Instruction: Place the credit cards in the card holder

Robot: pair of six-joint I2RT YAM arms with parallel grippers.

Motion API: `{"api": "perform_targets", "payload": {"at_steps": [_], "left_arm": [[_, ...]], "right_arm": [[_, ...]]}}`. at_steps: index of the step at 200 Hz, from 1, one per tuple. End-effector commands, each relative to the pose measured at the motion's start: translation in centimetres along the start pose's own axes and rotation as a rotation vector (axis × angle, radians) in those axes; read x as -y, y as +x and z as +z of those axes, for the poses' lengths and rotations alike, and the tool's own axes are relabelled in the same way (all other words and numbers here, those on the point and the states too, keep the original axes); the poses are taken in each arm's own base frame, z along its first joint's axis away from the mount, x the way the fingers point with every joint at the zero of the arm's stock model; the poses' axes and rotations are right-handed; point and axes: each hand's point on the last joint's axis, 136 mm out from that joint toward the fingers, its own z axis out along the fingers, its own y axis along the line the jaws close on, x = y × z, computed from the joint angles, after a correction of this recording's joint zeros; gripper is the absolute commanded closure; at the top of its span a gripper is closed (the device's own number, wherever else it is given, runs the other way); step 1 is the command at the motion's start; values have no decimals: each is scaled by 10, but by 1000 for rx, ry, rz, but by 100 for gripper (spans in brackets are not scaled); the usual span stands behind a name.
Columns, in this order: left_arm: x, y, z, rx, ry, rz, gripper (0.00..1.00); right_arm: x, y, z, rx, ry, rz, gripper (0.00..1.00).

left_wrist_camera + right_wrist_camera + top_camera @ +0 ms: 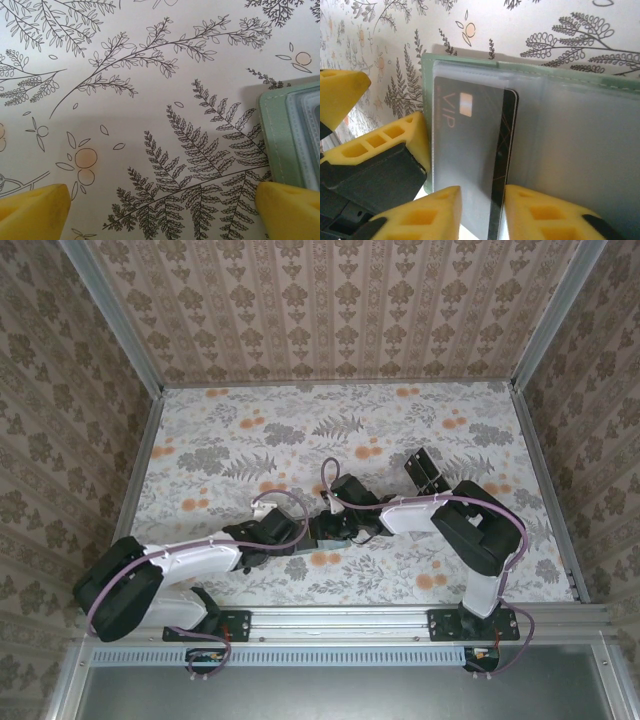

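The pale green card holder [520, 67] lies open on the table with its clear sleeves facing up. A black credit card [470, 150] marked VIP sits mostly inside the left sleeve, and a dark strip along its right side stays uncovered. My right gripper [482, 215] is open by a narrow gap, with the card's near end lying between its yellow fingers. My left gripper [162, 215] stands wide open over bare table, and the card holder [290, 135] is beside its right finger. One left finger [395, 137] rests against the holder's left edge. Both grippers meet mid-table over the holder [298, 566].
A clear tiered rack [425, 470] holding dark cards stands behind the right arm. The floral table [250, 440] is walled on three sides by patterned panels. A metal rail [340, 620] runs along the near edge.
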Motion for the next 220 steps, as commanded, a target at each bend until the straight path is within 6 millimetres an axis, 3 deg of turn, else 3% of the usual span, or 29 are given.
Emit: {"api": "perform_targets", "payload": {"at_steps": [1, 26, 75, 132, 154, 220], "left_arm": [[-4, -12, -10, 21, -3, -1, 0], [-11, -19, -15, 36, -9, -25, 0], [-16, -30, -23, 60, 4, -53, 0], [-6, -39, -31, 64, 58, -65, 0], [1, -42, -32, 67, 89, -72, 0], [15, -39, -29, 67, 105, -77, 0]], "right_arm": [[-14, -8, -10, 28, -5, -21, 63], [-18, -11, -18, 47, 0, -33, 51], [-24, -18, -43, 101, 29, -55, 48], [13, -25, -85, 179, 313, -109, 49], [16, -23, -84, 160, 342, -147, 52], [-3, -29, -69, 100, 307, -282, 53]]}}
